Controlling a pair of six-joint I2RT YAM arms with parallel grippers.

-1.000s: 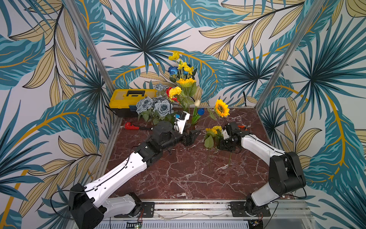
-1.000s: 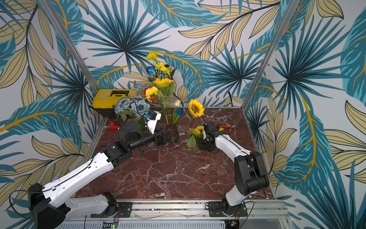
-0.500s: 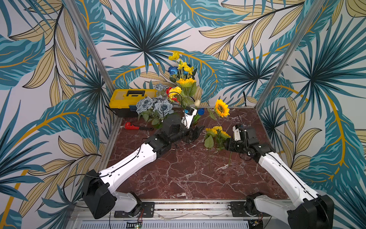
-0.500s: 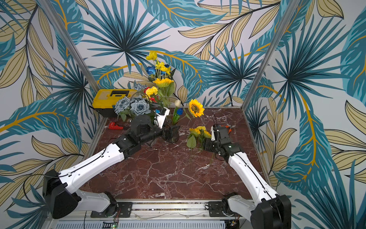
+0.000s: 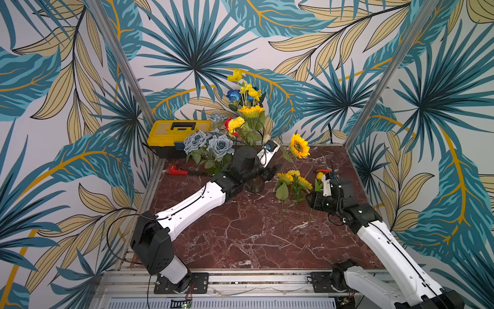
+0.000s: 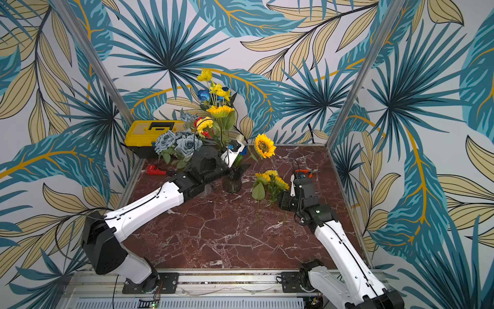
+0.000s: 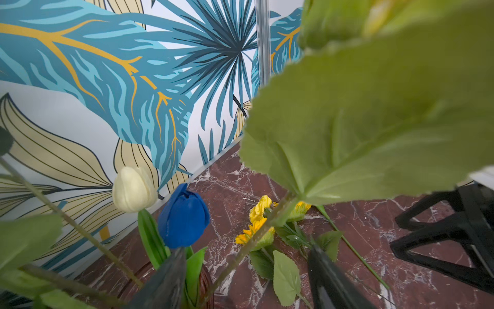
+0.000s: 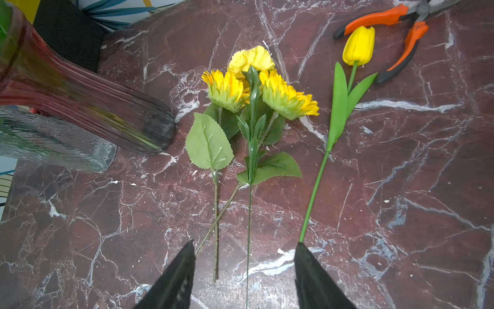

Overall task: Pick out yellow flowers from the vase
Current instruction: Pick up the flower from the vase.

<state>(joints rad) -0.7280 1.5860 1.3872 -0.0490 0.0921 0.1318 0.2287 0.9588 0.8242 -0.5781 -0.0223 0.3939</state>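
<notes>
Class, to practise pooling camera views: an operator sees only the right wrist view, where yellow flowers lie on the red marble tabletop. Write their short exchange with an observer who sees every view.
Operator: What does the dark ribbed glass vase hold?
Observer: Among others, a brown-centred yellow sunflower leaning out, with more yellow blooms standing above.
Operator: Where is the left gripper?
Observer: Open at the vase mouth, with a thin green stem between its fingers, unclamped.
</notes>
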